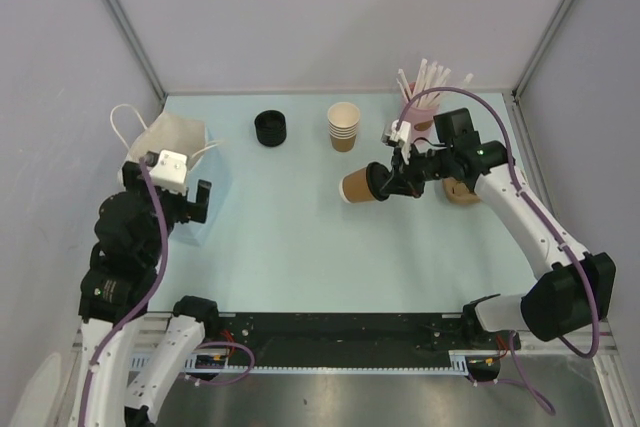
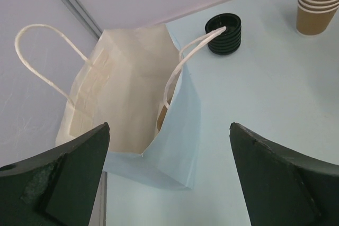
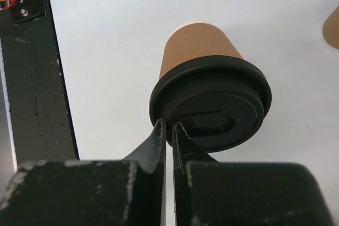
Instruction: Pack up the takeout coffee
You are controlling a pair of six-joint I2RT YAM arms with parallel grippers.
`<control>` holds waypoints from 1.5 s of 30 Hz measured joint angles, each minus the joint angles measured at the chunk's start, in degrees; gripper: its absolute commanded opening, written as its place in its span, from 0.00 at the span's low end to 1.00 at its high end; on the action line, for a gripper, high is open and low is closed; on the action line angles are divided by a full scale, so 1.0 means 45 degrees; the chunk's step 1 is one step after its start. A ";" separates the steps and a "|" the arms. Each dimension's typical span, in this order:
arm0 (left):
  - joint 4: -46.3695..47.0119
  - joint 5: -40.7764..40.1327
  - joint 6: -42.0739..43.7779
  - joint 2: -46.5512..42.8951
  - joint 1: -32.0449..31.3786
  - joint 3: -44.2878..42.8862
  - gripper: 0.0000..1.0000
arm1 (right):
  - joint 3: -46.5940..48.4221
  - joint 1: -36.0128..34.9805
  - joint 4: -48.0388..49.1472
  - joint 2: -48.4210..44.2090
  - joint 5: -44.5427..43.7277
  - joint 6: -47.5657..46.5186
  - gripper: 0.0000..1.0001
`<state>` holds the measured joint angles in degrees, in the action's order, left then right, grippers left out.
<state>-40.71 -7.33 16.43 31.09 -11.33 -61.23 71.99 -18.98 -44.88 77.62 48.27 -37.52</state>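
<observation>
The takeout coffee [image 1: 358,185], a brown paper cup [image 3: 198,48] with a black lid [image 3: 212,104], hangs on its side above the middle-right of the table. My right gripper [image 1: 385,184] is shut on the lid's rim, its fingertips [image 3: 169,125] pinching the edge. A paper bag [image 1: 180,137], white inside and light blue outside, stands open at the far left with its two handles up. My left gripper [image 1: 188,205] hovers just in front of the bag [image 2: 127,88]. Its jaws [image 2: 169,126] are wide open and hold nothing.
A stack of black lids [image 1: 270,129] and a stack of lidless brown cups [image 1: 343,127] stand at the back. A pink cup of white sticks [image 1: 425,107] is at the back right. Another brown object [image 1: 462,190] lies under the right arm.
</observation>
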 measured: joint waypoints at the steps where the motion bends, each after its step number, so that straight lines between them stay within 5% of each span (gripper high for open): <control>1: 0.0117 -0.0005 0.0000 0.0010 0.0112 0.0257 1.00 | 0.0000 0.0015 0.0024 -0.0083 0.0000 0.0000 0.00; 15: 0.1768 -0.3128 0.0583 0.2526 0.0364 0.0996 0.99 | -0.0219 0.0437 0.0243 -0.0588 -0.0005 0.0000 0.00; 26: 0.1870 -0.2754 0.0801 0.3570 0.0423 0.1209 0.95 | -0.0306 0.0568 0.0340 -0.0588 -0.0141 0.0000 0.00; 31: 0.1613 -0.1851 0.0816 0.3847 0.0748 0.1209 0.76 | -0.0355 0.0651 0.0393 -0.0588 -0.0204 0.0000 0.00; 34: 0.1389 -0.1049 0.0928 0.3803 0.0811 0.1209 0.53 | -0.0379 0.0675 0.0442 -0.0597 -0.0209 0.0005 0.00; 35: 0.1316 -0.0801 0.1015 0.3793 0.0811 0.1209 0.34 | -0.0384 0.0680 0.0442 -0.0602 -0.0209 0.0005 0.00; 37: 0.1117 -0.0117 0.1268 0.3764 0.0816 0.1209 0.19 | -0.0403 0.0709 0.0481 -0.0661 -0.0199 0.0010 0.00; 38: 0.1039 0.0112 0.1253 0.3755 0.0821 0.1205 0.04 | -0.0403 0.0733 0.0491 -0.0690 -0.0199 0.0015 0.00; 45: -0.0578 0.2045 0.1734 0.4988 0.0826 -0.0350 0.00 | -0.0408 0.0899 0.0806 -0.1234 -0.0199 0.0398 0.00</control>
<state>-43.31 1.87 24.23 53.54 -7.62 -62.81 70.15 -14.94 -41.25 72.07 47.37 -35.73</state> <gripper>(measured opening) 0.014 0.033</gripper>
